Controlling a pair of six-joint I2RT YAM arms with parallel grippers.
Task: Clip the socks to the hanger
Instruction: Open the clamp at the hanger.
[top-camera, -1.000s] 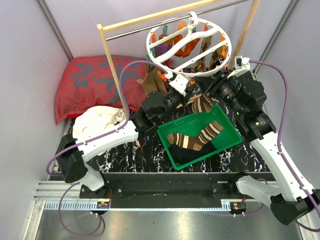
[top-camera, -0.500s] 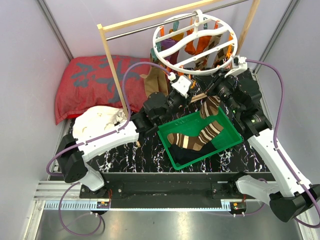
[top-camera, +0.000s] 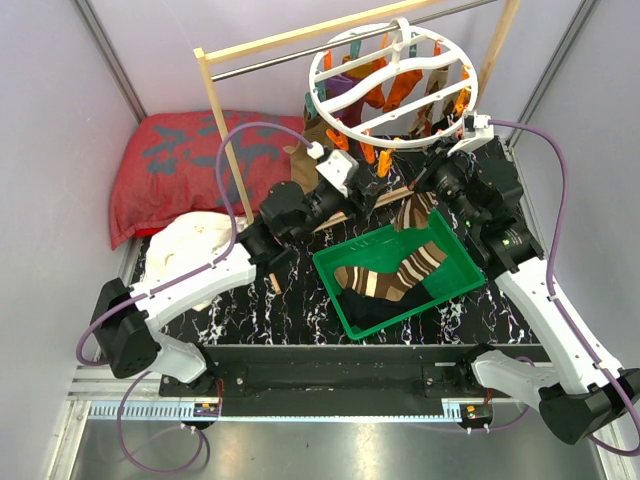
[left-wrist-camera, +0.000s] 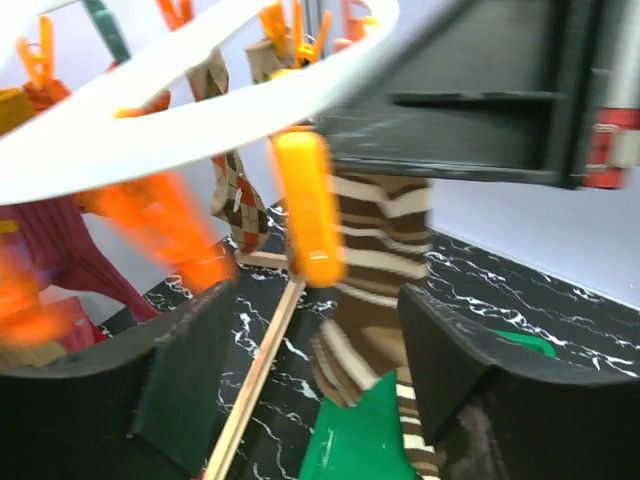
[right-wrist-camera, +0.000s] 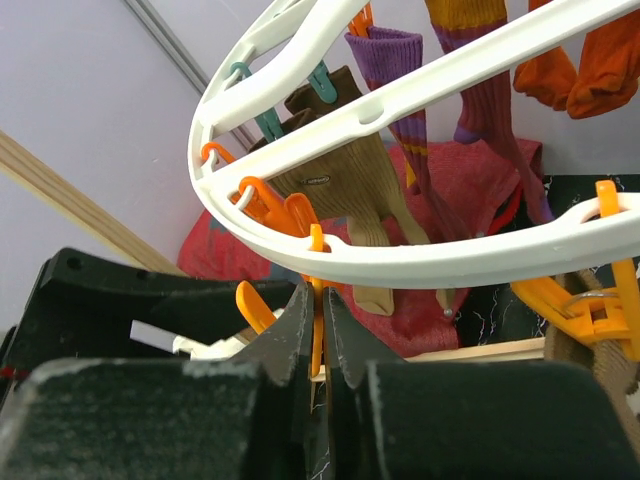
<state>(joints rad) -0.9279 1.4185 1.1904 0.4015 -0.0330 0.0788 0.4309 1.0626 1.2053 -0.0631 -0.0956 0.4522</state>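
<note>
The white ring hanger (top-camera: 316, 95) hangs from the rod with several socks clipped on: purple (right-wrist-camera: 385, 60), tan (right-wrist-camera: 355, 185), orange (right-wrist-camera: 585, 60) and argyle (left-wrist-camera: 240, 200). My right gripper (top-camera: 427, 188) is shut just under the ring (right-wrist-camera: 450, 255). A brown-and-cream striped sock (top-camera: 415, 215) hangs from it above the green bin. An orange clip (right-wrist-camera: 316, 330) shows in the slit between its fingers (right-wrist-camera: 290, 330). My left gripper (top-camera: 350, 188) is open and empty, a little left of that sock (left-wrist-camera: 375, 290). An orange clip (left-wrist-camera: 305, 210) hangs in front of the sock.
The green bin (top-camera: 462, 285) holds another striped sock (top-camera: 385, 280) and a black one (top-camera: 375, 310). A pale wooden frame (top-camera: 225, 140) with a metal rod (top-camera: 270, 62) carries the hanger. A red pillow (top-camera: 180, 165) and a white cloth (top-camera: 195, 240) lie at the left.
My left gripper has drawn back to the left, away from the ring's clips. The ring moved slightly right. My right gripper kept the striped sock up by the ring and hardly moved.
</note>
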